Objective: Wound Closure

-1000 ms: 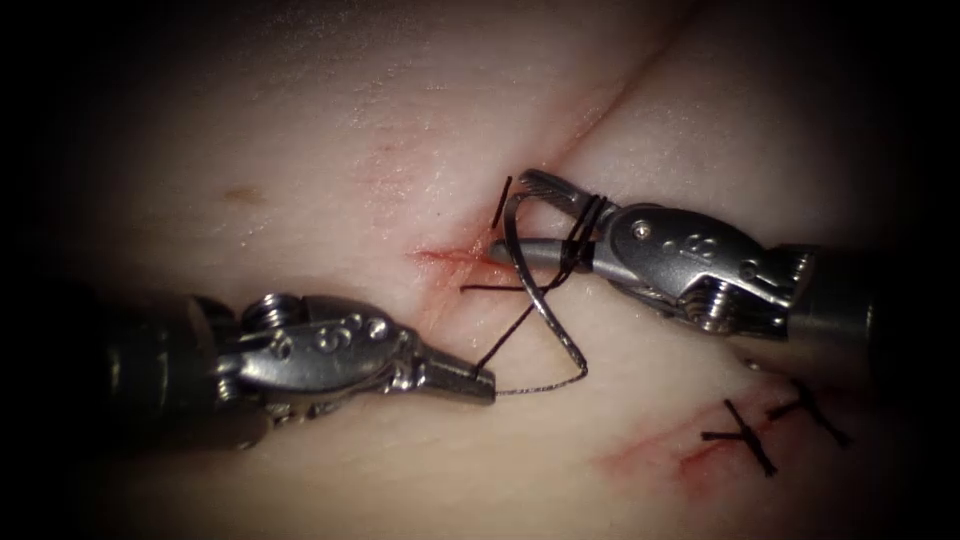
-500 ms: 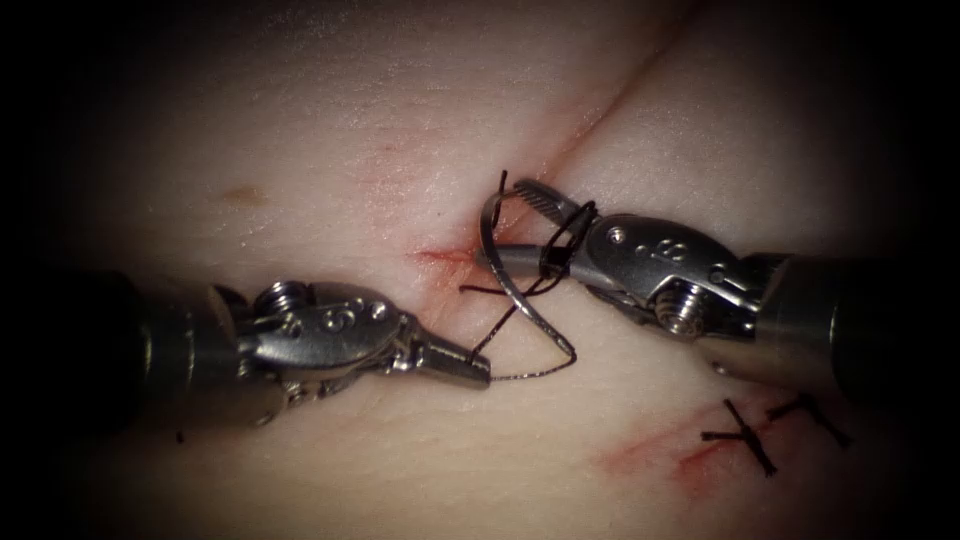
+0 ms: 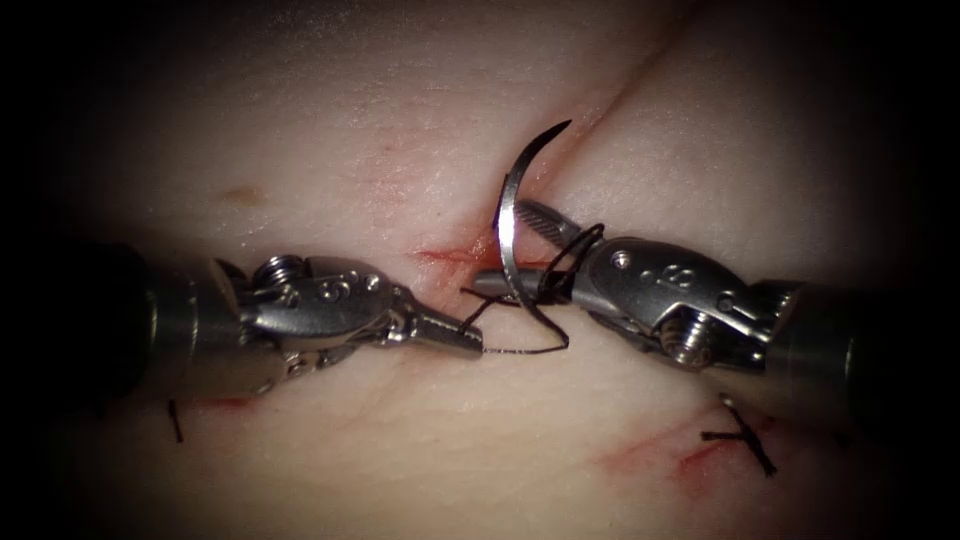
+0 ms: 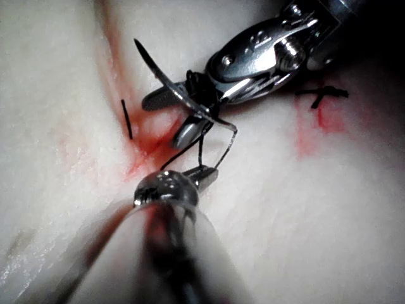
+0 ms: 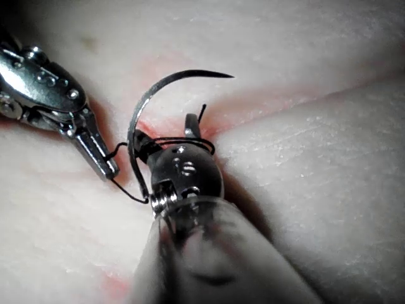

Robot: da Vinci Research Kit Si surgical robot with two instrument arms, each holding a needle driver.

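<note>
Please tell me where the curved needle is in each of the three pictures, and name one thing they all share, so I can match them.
Endoscope view: the needle stands free of the tissue over the cut, crossing the right tool.
Left wrist view: the needle crosses the right tool's open jaws.
Right wrist view: the needle arcs above the right tool.
Shared landmark: the left tool, shut on the thread.

Left tool (image 3: 470,340) reaches in level from the left, jaws pinched tight on the thread (image 3: 520,350). Right tool (image 3: 510,250) comes in opposite, jaws spread, thread wound around them, its tips just beyond and above the left tool's.
</note>
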